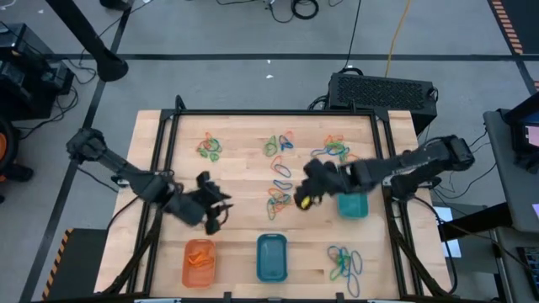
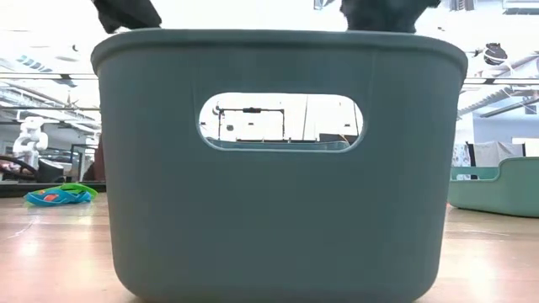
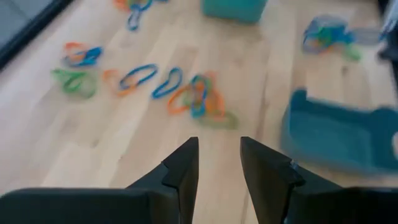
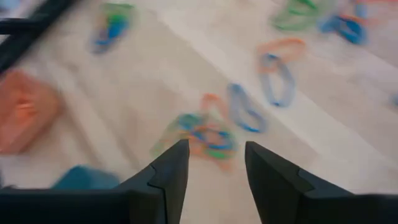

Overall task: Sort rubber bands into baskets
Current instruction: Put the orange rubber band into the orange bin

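Rubber bands in orange, blue and green lie in loose piles on the wooden table (image 1: 244, 168): three along the far side (image 1: 210, 147) (image 1: 278, 145) (image 1: 337, 150), one in the middle (image 1: 278, 199) and one near the right front (image 1: 344, 263). The orange basket (image 1: 200, 261) and the blue basket (image 1: 271, 257) stand at the near edge. The teal-green basket (image 1: 353, 205) stands right of the middle. My left gripper (image 1: 216, 212) (image 3: 219, 163) is open and empty, left of the middle pile. My right gripper (image 1: 305, 197) (image 4: 216, 167) is open and empty, just right of that pile (image 4: 208, 140).
The blue basket (image 2: 278, 168) fills the low view and hides most of the table. The teal-green basket (image 2: 497, 185) shows to its right. A black frame rail (image 1: 269, 114) runs round the table. A black box (image 1: 383, 91) sits beyond the far right corner.
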`<action>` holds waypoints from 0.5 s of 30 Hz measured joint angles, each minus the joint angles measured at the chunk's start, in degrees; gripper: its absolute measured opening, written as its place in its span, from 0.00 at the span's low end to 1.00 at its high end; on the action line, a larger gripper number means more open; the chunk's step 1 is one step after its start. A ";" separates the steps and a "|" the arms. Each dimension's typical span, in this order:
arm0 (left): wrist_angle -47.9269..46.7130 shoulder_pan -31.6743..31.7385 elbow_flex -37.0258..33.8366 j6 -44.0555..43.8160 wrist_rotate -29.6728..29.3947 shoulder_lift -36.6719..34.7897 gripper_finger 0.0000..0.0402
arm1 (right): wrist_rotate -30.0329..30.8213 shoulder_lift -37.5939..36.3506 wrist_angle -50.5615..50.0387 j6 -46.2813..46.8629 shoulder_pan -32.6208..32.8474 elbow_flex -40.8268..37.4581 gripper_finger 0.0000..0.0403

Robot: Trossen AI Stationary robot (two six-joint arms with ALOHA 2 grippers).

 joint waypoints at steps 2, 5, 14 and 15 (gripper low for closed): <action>7.60 3.62 -4.47 3.90 6.18 -0.87 0.31 | -2.55 -0.09 -5.67 0.00 -4.79 0.00 0.37; 17.94 8.04 -9.85 6.16 15.16 -1.78 0.31 | -3.47 -0.02 -16.64 -0.96 -11.58 -0.02 0.37; 29.66 18.92 -12.94 7.63 21.50 -2.24 0.31 | -5.02 0.14 -31.74 -28.95 -31.48 -0.03 0.37; 30.53 20.13 -12.94 7.65 22.42 -2.22 0.31 | -6.61 0.31 -31.87 -32.24 -33.71 -0.02 0.37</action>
